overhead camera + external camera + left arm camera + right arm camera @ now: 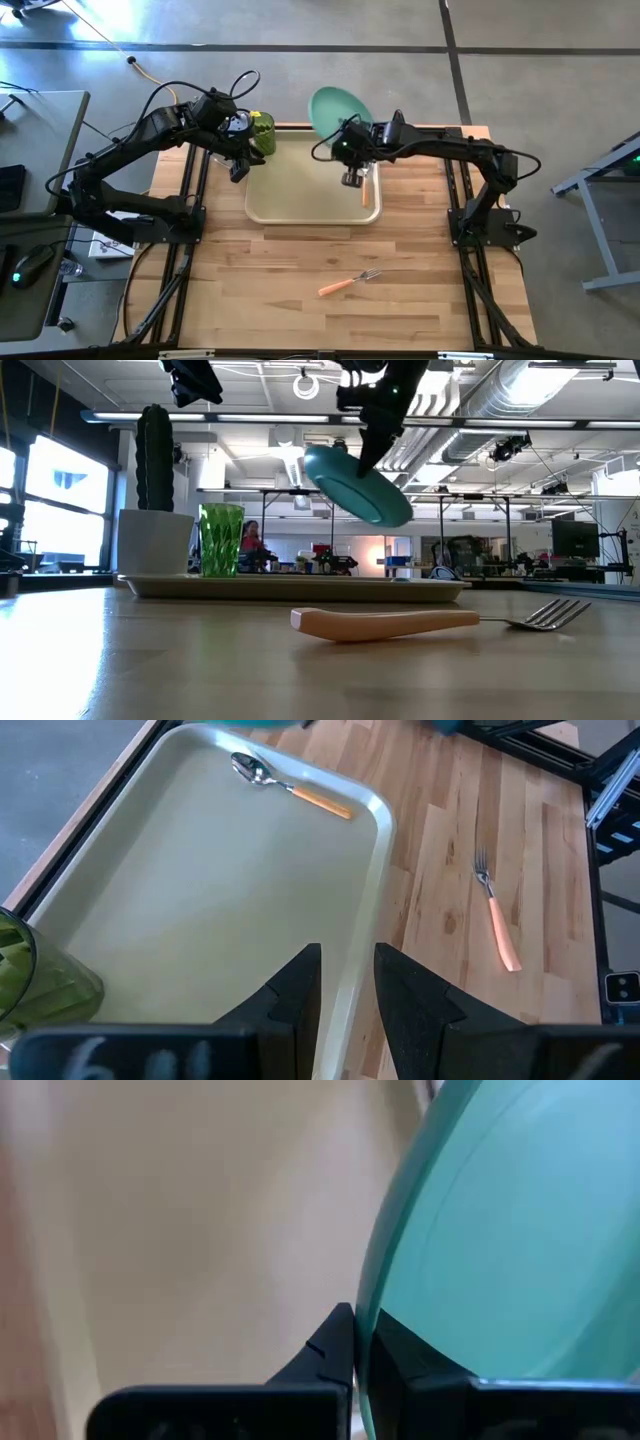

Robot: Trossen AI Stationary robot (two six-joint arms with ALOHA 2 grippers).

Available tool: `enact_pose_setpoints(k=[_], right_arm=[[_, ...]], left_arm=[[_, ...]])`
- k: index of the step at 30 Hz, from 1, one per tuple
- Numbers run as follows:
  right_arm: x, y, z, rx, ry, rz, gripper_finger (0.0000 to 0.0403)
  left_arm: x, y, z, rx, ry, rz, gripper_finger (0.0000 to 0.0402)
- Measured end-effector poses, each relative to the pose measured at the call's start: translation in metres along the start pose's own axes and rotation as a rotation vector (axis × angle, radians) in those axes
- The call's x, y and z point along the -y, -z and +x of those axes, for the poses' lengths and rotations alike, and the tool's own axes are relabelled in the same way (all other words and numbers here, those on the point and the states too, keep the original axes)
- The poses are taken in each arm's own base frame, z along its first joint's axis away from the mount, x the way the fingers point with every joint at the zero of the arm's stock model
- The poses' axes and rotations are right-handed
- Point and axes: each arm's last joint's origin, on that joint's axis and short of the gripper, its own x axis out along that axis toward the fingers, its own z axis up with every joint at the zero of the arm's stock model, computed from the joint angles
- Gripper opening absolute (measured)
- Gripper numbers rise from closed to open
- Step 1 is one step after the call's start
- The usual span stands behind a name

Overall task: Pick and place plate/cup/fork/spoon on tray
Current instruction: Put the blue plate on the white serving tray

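Note:
The teal plate (pixel 335 108) is in the air over the tray's far edge, tilted, with my right gripper (pixel 350 150) shut on it; it also shows in the low view (pixel 360 485). The beige tray (pixel 300 205) lies on the table. The green cup (pixel 262 132) stands in the tray's far left corner. The spoon (pixel 366 188) lies on the tray's right side. The fork (pixel 350 283) lies on the table near the front. My left gripper (pixel 348 985) hovers over the tray's left part, its fingers a little apart and empty. My right gripper pinches the plate's rim (pixel 366 1320) between its two fingers, one finger on each face. In the low view the fingers come from above, pointing down. The plate hangs below them, tilted and lifted clear of the tray.
A white square pot with a cactus (pixel 155 535) stands beside the cup at the tray's far left. Bare wood lies around the fork (pixel 400 622) and along the table's near half. The tray's middle (pixel 200 890) is bare.

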Motion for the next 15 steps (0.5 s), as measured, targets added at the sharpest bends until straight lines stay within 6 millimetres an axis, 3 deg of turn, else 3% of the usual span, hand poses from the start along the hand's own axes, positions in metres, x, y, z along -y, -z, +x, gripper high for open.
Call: enact_pose_setpoints(k=[7,15], right_arm=[[-0.015,-0.003,0.005,0.021,-0.078,-0.445,0.0],[-0.041,-0.004,0.031,-0.067,-0.126,-0.691,0.0]], left_arm=[[-0.001,0.0,0.0,-0.001,-0.046,0.0,0.0086],[-0.001,0.0,0.0,-0.002,-0.051,0.001,0.0086]])
